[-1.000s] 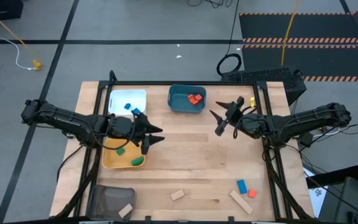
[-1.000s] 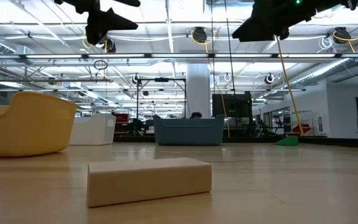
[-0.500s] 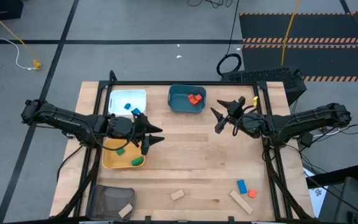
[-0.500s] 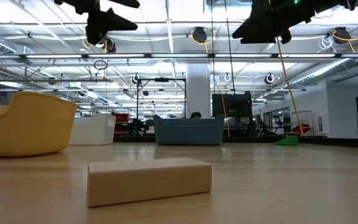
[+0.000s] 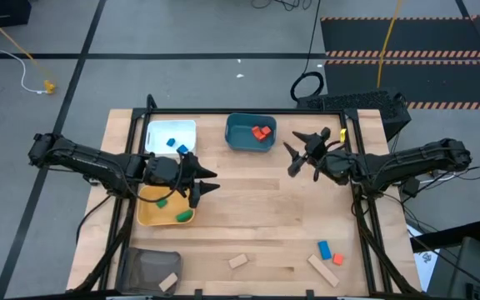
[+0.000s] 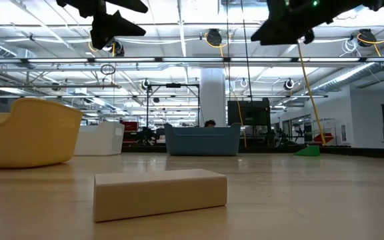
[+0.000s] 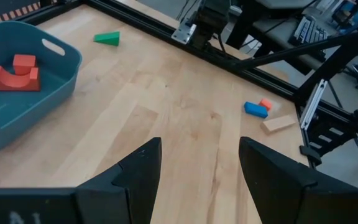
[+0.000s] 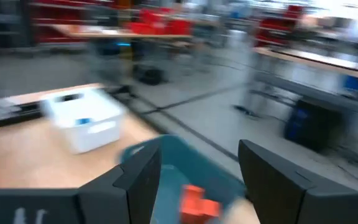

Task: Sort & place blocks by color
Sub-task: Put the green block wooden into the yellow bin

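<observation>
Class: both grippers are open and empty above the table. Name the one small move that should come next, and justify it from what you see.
Probably the right gripper, open and empty near the teal tray, should swing toward the green wedge near the table's far right edge. The wedge lies loose, while the other green blocks sit in the yellow tray.

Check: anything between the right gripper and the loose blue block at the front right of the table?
Nothing visible. The right gripper, open and empty, hangs in the air beside the teal tray. The blue block lies at the front right, next to an orange block and a tan block. Only bare tabletop lies between.
</observation>
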Controlling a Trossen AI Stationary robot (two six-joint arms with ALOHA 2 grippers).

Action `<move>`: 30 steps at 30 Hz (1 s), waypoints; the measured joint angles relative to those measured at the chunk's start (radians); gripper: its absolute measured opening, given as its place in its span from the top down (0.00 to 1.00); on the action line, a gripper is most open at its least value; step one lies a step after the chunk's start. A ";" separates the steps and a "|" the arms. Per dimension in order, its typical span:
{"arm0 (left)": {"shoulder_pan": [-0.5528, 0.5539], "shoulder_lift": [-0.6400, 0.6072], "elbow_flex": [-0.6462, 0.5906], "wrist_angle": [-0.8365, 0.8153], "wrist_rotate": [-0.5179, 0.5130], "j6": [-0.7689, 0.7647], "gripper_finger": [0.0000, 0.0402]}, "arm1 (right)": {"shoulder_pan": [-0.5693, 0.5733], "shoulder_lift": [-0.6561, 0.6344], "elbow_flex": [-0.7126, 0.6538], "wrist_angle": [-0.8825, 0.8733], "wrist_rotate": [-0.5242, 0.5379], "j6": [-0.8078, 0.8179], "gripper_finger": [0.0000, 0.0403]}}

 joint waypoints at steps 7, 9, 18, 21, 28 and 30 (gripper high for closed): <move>0.000 0.000 0.000 0.000 0.000 0.015 0.46 | -0.172 0.000 0.000 -0.171 0.149 0.152 0.49; 0.000 0.000 0.000 0.000 0.000 0.015 0.46 | -0.245 0.000 0.000 -0.224 0.027 0.217 0.49; 0.000 0.000 0.000 -0.016 0.000 0.010 0.46 | -0.562 0.005 0.000 -0.481 -0.393 0.370 0.49; 0.000 0.000 0.000 -0.027 0.000 0.006 0.46 | -0.659 0.012 0.000 -0.585 -0.502 0.418 0.49; 0.000 0.000 0.000 -0.029 0.000 0.021 0.46 | -0.756 0.089 0.000 -0.681 -0.716 0.441 0.49; 0.000 0.000 0.000 -0.029 0.000 0.021 0.46 | -0.759 0.118 0.000 -0.681 -0.713 0.432 0.49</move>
